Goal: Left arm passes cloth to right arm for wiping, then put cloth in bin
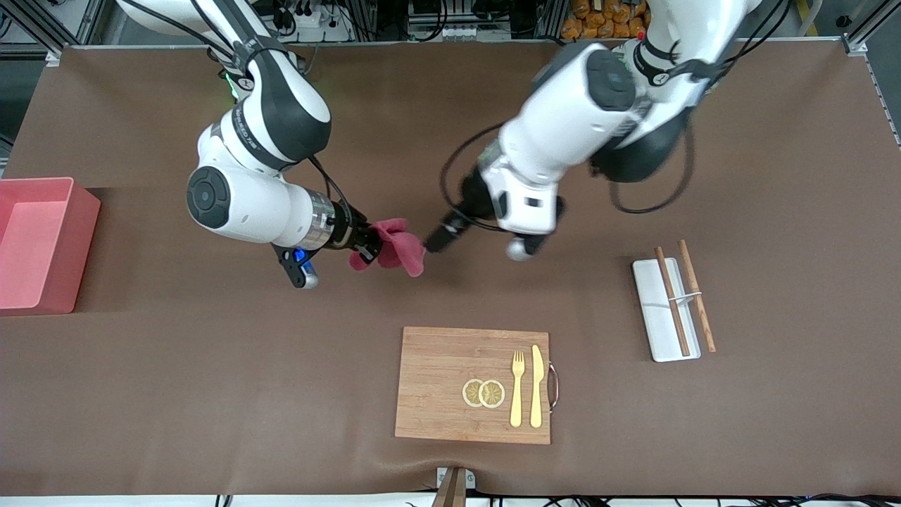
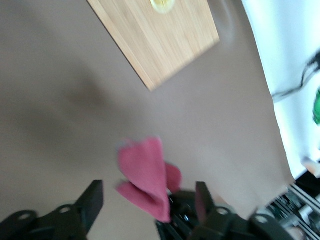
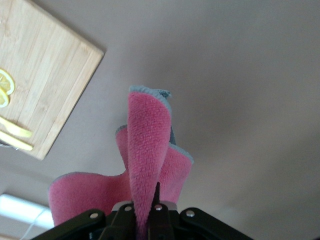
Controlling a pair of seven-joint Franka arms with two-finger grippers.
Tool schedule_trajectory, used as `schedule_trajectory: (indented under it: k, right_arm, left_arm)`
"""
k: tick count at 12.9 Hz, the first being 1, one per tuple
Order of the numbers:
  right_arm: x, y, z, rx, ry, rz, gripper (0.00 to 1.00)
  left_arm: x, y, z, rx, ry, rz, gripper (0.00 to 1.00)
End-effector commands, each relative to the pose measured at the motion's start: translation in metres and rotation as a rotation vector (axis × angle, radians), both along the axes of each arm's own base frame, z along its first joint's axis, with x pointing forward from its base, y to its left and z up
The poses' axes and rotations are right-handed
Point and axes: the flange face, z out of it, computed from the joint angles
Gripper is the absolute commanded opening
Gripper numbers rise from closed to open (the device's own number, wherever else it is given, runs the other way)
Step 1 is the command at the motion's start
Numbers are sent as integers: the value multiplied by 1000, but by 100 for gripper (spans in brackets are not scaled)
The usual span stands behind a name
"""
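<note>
The crimson-pink cloth [image 1: 394,246] hangs in the air over the bare middle of the table, pinched in my right gripper [image 1: 367,243], which is shut on it. In the right wrist view the cloth [image 3: 147,145] rises folded from between the closed right gripper [image 3: 146,207]. My left gripper [image 1: 440,238] is right beside the cloth, open. In the left wrist view its fingers [image 2: 92,200] stand wide apart around the cloth [image 2: 145,172] without touching it. The salmon-pink bin [image 1: 35,182] stands at the right arm's end of the table.
A wooden board [image 1: 436,380] with lemon slices, a fork and a knife lies nearer the front camera than the cloth. A flat white tray [image 1: 651,310] with chopsticks lies toward the left arm's end.
</note>
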Motion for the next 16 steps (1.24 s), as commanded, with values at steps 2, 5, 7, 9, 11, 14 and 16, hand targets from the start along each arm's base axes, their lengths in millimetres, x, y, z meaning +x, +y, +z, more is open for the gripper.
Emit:
schedule_trajectory:
  k: [2, 5, 7, 9, 11, 14, 16]
  right_arm:
    - [-4, -1, -24, -89, -38, 116, 0]
    - [-10, -21, -85, -158, -119, 233, 0]
    - [-14, -35, -122, -181, -204, 269, 0]
    - [-6, -76, -148, -212, -246, 330, 0]
    - [5, -135, -160, -212, -250, 406, 0]
    - [21, -245, -165, -186, -287, 569, 0]
    - [26, -315, -165, -204, -319, 701, 0]
  left_arm:
    - [10, 87, 22, 207, -45, -217, 100]
    - [27, 176, 33, 354, -75, -433, 100]
    - [35, 233, 44, 378, -89, -514, 100]
    - [39, 268, 50, 389, -87, -529, 100]
    - [33, 280, 57, 402, -72, -554, 100]
    - [24, 291, 64, 520, -51, -654, 100]
    - [16, 298, 77, 611, -70, -726, 100]
